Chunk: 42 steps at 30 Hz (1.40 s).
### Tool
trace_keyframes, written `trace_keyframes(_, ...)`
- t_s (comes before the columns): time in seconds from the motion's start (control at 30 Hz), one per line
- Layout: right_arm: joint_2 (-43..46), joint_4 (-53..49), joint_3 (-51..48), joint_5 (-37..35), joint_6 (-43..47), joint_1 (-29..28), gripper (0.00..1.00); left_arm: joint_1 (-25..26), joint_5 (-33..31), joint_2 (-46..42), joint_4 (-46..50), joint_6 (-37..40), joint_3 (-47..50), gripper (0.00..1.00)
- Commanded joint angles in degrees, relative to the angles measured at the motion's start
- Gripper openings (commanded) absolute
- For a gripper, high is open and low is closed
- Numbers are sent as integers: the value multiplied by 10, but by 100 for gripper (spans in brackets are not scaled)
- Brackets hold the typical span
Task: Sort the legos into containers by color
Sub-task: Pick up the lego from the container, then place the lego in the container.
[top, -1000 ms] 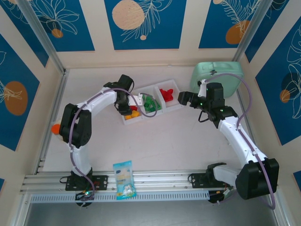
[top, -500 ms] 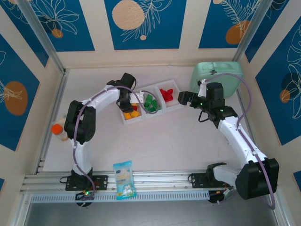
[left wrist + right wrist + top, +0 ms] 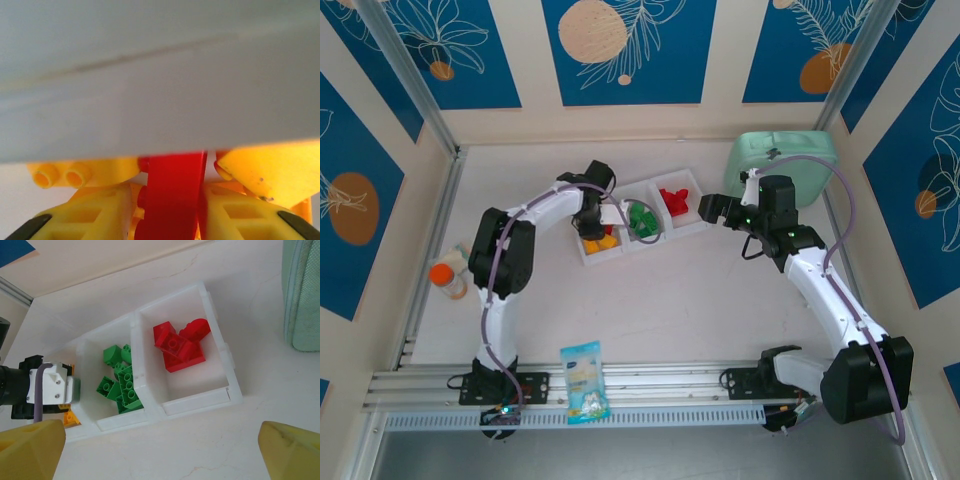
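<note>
Cream walls (image 3: 620,122) carry blue leaf-print panels (image 3: 660,60) around a pale, perhaps marbled, tabletop (image 3: 680,300).

The white tray (image 3: 200,407), three square low-walled compartments in a row, lies flat near the mint-green case (image 3: 302,295), to its left in the top view. The compartment nearest the case holds a few red bricks (image 3: 177,347) heaped together. The middle one holds a jumble of green bricks (image 3: 122,382), and the farthest holds yellow-orange bricks (image 3: 80,172). Among these stands a single red brick (image 3: 172,170), upright, pinched between the yellow fingers of the left gripper (image 3: 172,210).
</note>
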<state>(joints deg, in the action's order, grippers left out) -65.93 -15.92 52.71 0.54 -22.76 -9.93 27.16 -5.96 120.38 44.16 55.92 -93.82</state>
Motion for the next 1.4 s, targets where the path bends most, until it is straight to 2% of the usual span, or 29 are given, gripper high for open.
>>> trace_keyframes(0.0, -4, 3, -7, 12, -1, 4, 99, 9, -11, 20, 27, 2, -14, 31)
trace_keyframes(0.07, -5, 3, -7, 12, -2, 5, 99, 10, -15, 18, 27, -2, -14, 20)
trace_keyframes(0.3, -7, 5, -7, 15, -3, 6, 99, 14, -25, -38, 44, -12, -11, 1)
trace_keyframes(0.67, 0, 1, -6, 19, -7, 8, 99, 20, -33, -150, 37, -54, 30, 0)
trace_keyframes(0.83, 17, 3, -5, 9, -12, 8, 99, 24, 85, -185, -4, -157, -6, 0)
trace_keyframes(0.93, 27, -2, -1, 6, -16, 9, 99, 33, 141, -167, -46, -224, -57, 0)
trace_keyframes(1.03, 45, -17, 0, 6, -23, 8, 99, 42, 161, -116, -67, -269, -131, 0)
trace_keyframes(1.2, 104, -42, -18, -10, -32, 9, 99, 69, 122, 5, -72, -289, -267, 0)
trace_keyframes(1.37, 156, -72, -36, 7, -44, 10, 99, 87, 119, 102, -101, -349, -362, 0)
